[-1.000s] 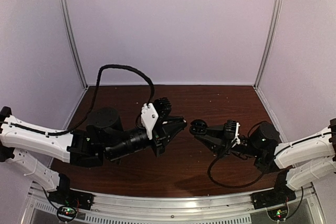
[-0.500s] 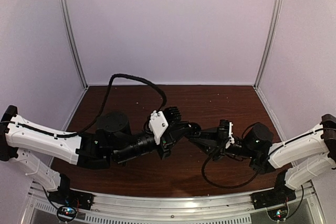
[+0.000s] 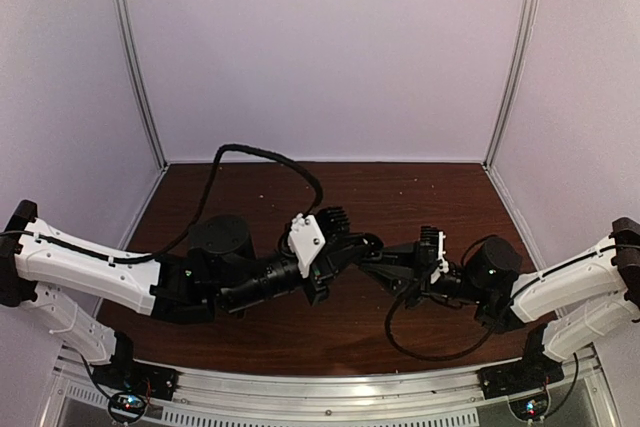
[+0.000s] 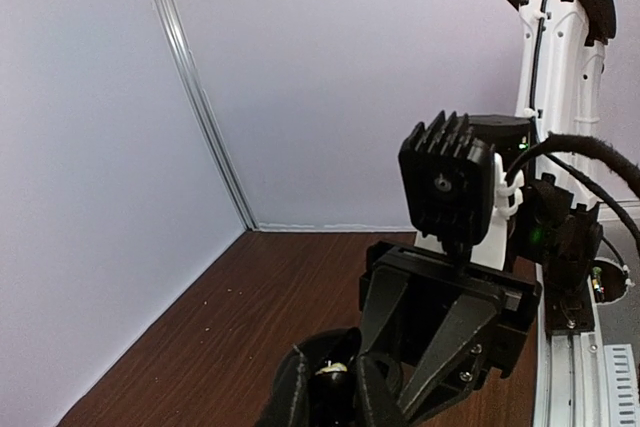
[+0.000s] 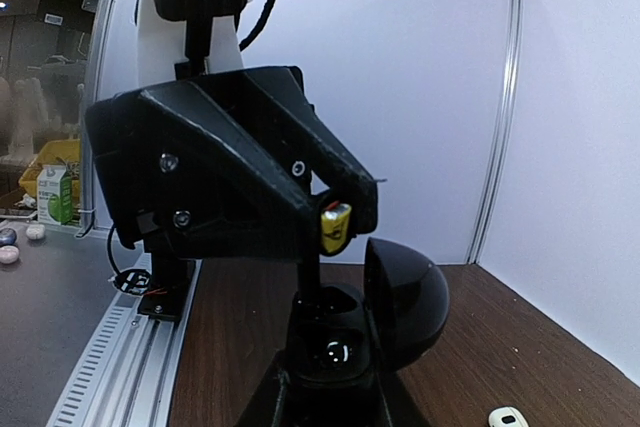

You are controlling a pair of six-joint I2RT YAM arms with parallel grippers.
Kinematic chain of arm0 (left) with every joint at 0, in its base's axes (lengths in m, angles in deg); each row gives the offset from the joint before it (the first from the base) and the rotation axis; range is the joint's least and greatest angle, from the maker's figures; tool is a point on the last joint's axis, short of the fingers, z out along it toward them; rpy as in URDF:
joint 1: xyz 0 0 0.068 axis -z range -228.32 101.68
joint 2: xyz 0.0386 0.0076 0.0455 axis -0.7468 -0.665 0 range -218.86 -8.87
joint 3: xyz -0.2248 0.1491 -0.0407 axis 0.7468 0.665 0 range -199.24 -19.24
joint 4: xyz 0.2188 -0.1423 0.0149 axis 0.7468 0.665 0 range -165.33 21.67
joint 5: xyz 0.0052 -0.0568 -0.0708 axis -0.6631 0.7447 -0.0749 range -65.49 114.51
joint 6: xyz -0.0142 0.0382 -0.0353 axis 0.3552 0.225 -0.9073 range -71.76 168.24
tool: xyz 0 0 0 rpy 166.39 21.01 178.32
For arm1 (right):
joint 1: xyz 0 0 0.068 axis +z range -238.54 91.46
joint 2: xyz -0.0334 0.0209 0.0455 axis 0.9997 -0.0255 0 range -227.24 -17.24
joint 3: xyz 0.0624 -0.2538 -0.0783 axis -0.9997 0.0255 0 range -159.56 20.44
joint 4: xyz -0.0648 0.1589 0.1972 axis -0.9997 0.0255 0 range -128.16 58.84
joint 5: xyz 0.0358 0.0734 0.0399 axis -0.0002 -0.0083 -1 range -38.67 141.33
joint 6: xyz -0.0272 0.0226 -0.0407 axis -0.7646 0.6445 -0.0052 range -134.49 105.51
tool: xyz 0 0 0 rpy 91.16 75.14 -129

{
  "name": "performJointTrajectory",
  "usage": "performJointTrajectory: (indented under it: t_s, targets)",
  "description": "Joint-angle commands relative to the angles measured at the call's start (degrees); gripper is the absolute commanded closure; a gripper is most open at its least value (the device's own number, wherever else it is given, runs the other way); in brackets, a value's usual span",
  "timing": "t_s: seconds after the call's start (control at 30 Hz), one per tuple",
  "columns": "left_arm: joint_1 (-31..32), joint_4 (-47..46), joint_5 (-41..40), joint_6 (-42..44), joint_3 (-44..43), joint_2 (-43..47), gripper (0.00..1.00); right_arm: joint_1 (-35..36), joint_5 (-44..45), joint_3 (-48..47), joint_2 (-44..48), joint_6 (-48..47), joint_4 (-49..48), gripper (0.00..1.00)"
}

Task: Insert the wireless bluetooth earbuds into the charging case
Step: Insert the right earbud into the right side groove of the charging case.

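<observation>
My right gripper (image 5: 330, 382) is shut on the base of a black charging case (image 5: 330, 342). The case's round lid (image 5: 405, 297) stands open to the right. My left gripper (image 4: 335, 372) is shut on a black earbud with a yellow part (image 5: 335, 228). It holds the earbud just above the case's open wells, and I cannot tell whether they touch. The earbud also shows between the left fingertips (image 4: 335, 370). In the top view the left gripper (image 3: 358, 245) and the right gripper (image 3: 380, 259) meet tip to tip over the table's middle.
A small white earbud-like piece (image 5: 507, 416) lies on the brown table (image 3: 430, 197) to the right of the case. Pale crumbs dot the wood. White walls enclose the table on three sides. A metal rail (image 3: 320, 387) runs along the near edge.
My left arm has swung right and forward, and the right gripper has moved left. The gap between them has closed, and the earbud now hangs over the open case.
</observation>
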Motion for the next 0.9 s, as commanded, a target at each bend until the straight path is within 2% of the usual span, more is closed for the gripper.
performJointTrajectory:
  t_s: [0.0,0.6,0.87]
  targets:
    - [0.2,-1.9,-0.7,0.7,-1.4,-0.8,0.84,0.8,0.8,-0.7,0.6,0.7,-2.0,1.0]
    - [0.2,-0.2,-0.6,-0.5,-1.8,-3.3,0.83,1.3,5.7,-1.4,0.9,1.9,-3.5,1.0]
    - [0.2,0.9,-3.5,-1.6,-1.8,-3.0,0.68,1.4,6.2,-0.9,1.7,1.2,-2.4,1.0]
